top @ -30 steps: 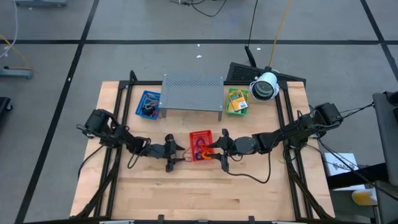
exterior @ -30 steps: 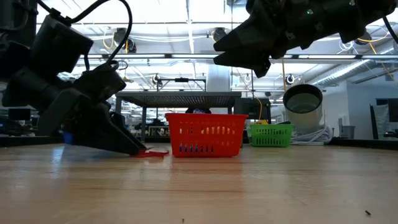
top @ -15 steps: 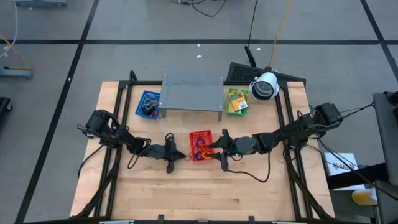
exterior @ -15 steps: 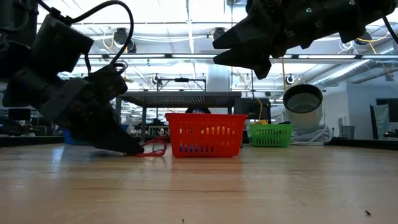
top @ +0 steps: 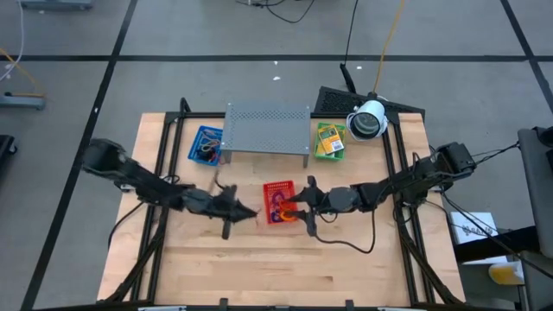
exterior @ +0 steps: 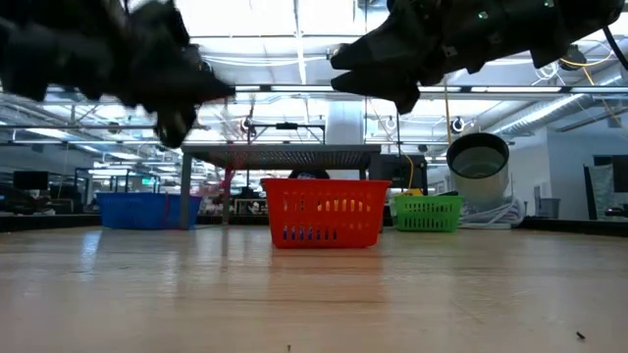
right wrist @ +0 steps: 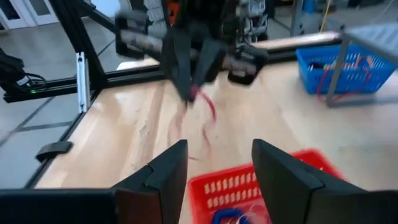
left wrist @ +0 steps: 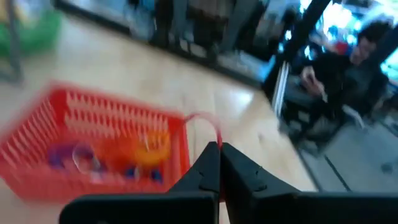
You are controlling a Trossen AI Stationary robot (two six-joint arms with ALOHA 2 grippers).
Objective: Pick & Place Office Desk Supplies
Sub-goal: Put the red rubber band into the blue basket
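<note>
- This is a robotics lab or workshop in a large open industrial hall, not a home or an office.
- The low view shows a high ceiling with long rows of strip lights (exterior: 294, 74), exposed beams and ducting, and benches and equipment far behind.
- The wooden table (top: 276, 268) sits in a black metal frame (top: 160, 186) on a grey concrete floor (top: 216, 34) marked with dark lines, with cables trailing across it.
- A white hollow cylinder sits at the table's far edge.
- In the left wrist view a person (left wrist: 348, 68) in dark clothes sits at a station beyond the table.
</note>
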